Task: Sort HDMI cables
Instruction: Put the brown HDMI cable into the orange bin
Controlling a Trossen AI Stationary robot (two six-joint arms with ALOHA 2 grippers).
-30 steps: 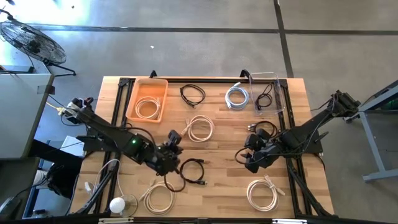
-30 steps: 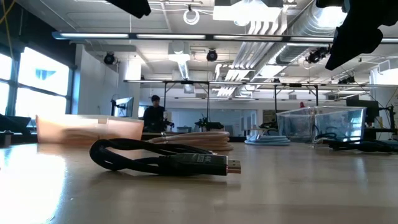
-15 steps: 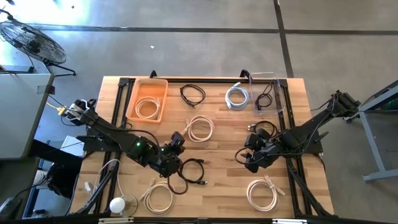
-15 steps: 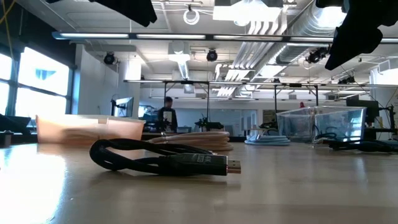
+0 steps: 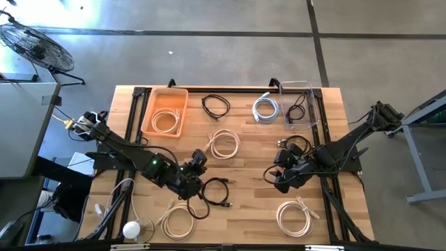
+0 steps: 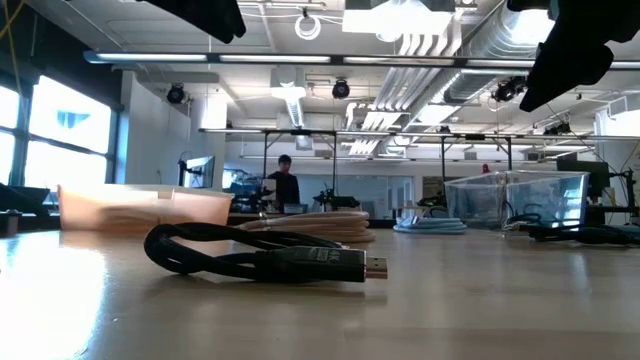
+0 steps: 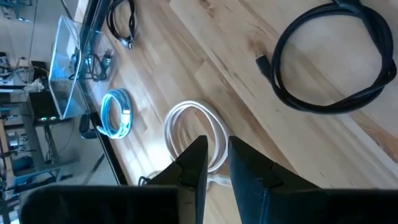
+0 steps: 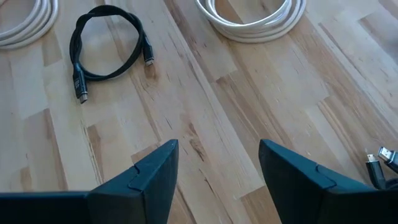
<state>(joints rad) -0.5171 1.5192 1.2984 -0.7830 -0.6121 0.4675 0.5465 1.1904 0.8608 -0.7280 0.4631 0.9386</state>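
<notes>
Several coiled HDMI cables lie flat on the wooden table (image 5: 244, 164). My left gripper (image 5: 198, 166) hovers left of centre, its fingers (image 7: 198, 163) nearly together with nothing between them, above a cream cable (image 7: 171, 128) and beside a black cable (image 7: 298, 106). That black cable (image 6: 265, 258) is the nearest in the low view. My right gripper (image 8: 217, 168) stands open and empty right of centre (image 5: 280, 178), with a black coil (image 8: 78, 56) and a cream coil (image 8: 249, 28) ahead of it.
An orange tray (image 5: 148, 111) at the far left holds a cream coil. A clear bin (image 5: 312, 104) at the far right holds a black one, with a light blue coil (image 5: 265, 108) beside it. More coils lie near the front edge (image 5: 294, 216) (image 5: 180, 222). A person shows far behind the table.
My left gripper has rolled slightly about its own axis while staying in place over the table. No cable has moved. The person in the background has walked to the right.
</notes>
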